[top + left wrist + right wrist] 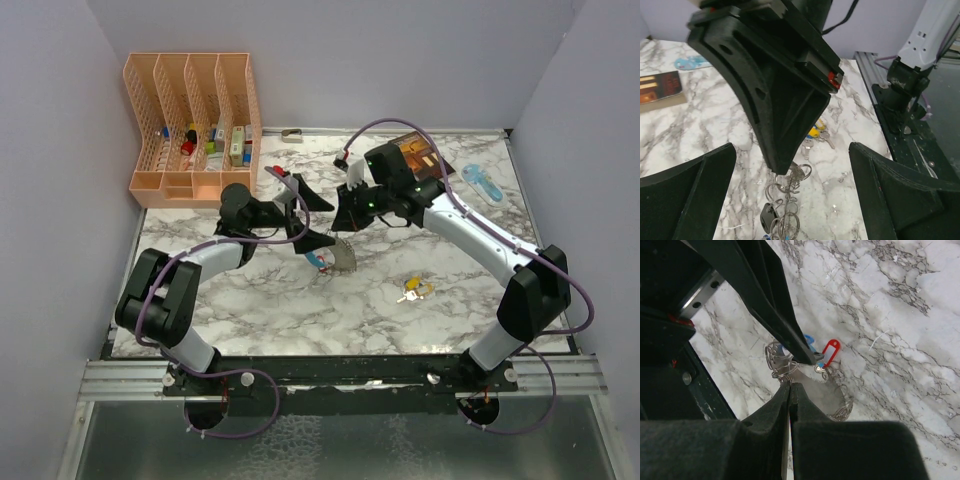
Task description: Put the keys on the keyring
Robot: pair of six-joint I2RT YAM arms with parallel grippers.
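Since the keyring (817, 385) is a light, floppy bunch on thin, slippery wire, the ring itself is the place to pinch. The right gripper (790, 385) is clenched on it there, well apart from the yellow-tagged keys (413, 290) on the right arm's side. The left gripper (312, 215) gapes empty alongside. The bunch hangs below the right gripper.

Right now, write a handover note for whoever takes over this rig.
Right gripper: shut on the keyring, pinching its wire ring mid-table.
Left gripper: open, empty, its fingers either side of the right gripper.
Loose keys with a yellow tag: lying on the marble table, nearer the right arm, untouched.
Done: keyring gripped.
To do: pick up the keys and thread them onto the ring.
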